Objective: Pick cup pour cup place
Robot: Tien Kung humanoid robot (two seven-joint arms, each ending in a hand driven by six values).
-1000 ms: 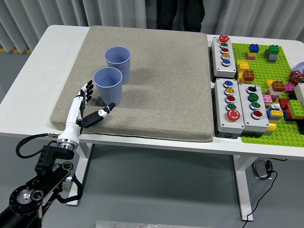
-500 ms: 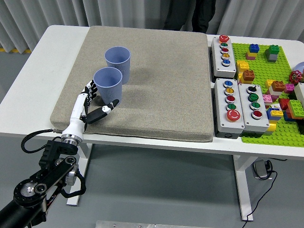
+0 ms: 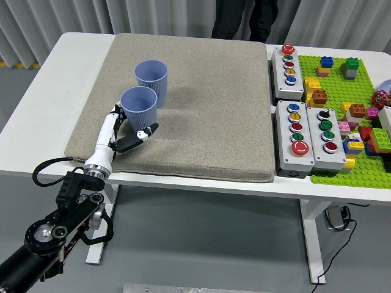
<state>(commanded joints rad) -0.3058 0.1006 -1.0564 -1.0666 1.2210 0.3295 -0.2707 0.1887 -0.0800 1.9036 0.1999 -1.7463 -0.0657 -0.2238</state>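
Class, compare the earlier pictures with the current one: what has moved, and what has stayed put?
The left robot hand has moved forward and right, closing around the near cup, thumb at its base; a firm grip isn't certain. Both the near cup and the far cup stayed on the mat. The button boxes are unchanged.

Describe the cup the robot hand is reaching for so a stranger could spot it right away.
On the beige mat covering the white table, two lavender ribbed cups stand at the left. It is the near cup, with the left hand at its base; the far cup stands alone.
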